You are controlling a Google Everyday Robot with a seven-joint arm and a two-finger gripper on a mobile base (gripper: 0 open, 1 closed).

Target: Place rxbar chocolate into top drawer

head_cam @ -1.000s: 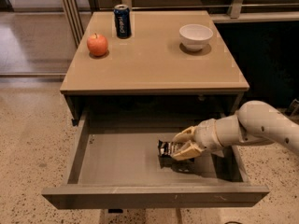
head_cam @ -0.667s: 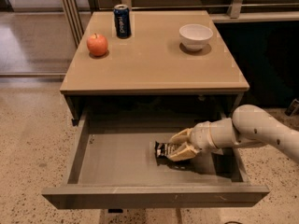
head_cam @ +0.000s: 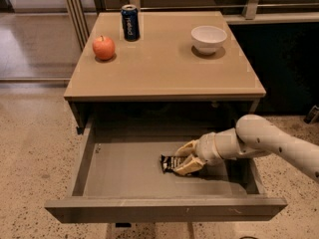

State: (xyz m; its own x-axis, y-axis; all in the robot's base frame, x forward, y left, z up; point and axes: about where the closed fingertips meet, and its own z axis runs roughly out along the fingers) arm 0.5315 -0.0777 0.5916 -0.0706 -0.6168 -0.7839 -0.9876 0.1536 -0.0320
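Black-wrapped rxbar chocolate (head_cam: 169,164) sits on the grey floor of the open top drawer (head_cam: 124,176), right of middle, one end pinched in my tool (head_cam: 183,159), held low, I judge, for a gentle release.

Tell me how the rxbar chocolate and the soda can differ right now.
The rxbar chocolate lies flat on the bottom of the top drawer; the soda can stands upright on the tabletop. The bar is a thin black packet; the can is a dark blue cylinder. The hand is down in the drawer at the bar's end; the can stands far from it. Both are dark.
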